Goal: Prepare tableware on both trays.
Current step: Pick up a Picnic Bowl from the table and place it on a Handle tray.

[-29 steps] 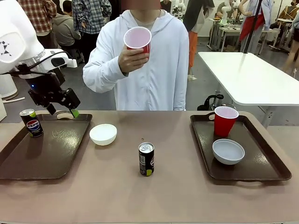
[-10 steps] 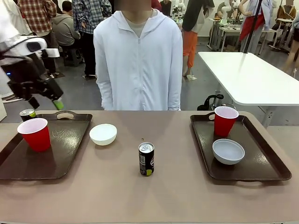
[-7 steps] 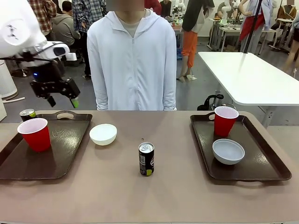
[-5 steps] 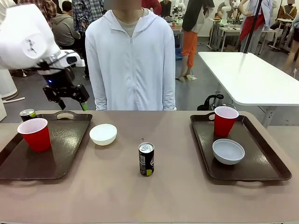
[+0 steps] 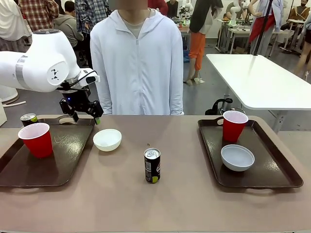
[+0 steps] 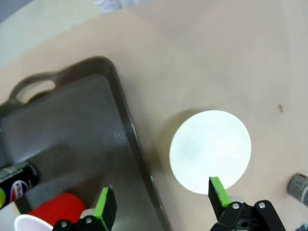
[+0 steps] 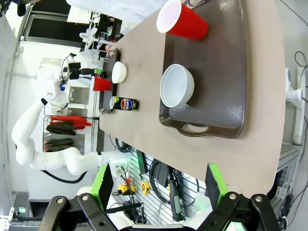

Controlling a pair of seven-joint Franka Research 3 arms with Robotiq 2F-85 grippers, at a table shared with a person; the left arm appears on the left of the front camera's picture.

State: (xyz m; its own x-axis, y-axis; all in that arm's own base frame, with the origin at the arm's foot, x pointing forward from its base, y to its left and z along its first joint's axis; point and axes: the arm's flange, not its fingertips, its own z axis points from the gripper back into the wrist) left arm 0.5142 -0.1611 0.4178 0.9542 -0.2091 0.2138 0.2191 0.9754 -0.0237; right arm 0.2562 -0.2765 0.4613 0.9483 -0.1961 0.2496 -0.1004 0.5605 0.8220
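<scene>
My left gripper [image 5: 86, 119] hangs open just above the table, over the back right corner of the left tray [image 5: 63, 155] and close behind a white bowl [image 5: 107, 139] on the bare table. In the left wrist view the open gripper [image 6: 161, 202] straddles the tray's rim [image 6: 130, 144], with the bowl [image 6: 210, 151] by the right finger. That tray holds a red cup [image 5: 35, 139] and a can [image 5: 28, 119]. Another can [image 5: 152, 165] stands mid-table. The right tray [image 5: 272, 170] holds a red cup [image 5: 234, 125] and a bowl [image 5: 237, 157]. My right gripper [image 7: 158, 182] is open, high up and clear of the right tray [image 7: 216, 57].
A person in a white hoodie [image 5: 140, 58] stands at the far edge, hands out of sight. Bare tabletop [image 5: 184, 145] lies between the trays. A white table [image 5: 257, 80] stands behind at the right.
The person put the red cup on the left tray and drew the hand back. My left arm swung right and down from above the tray's back middle to near the bowl.
</scene>
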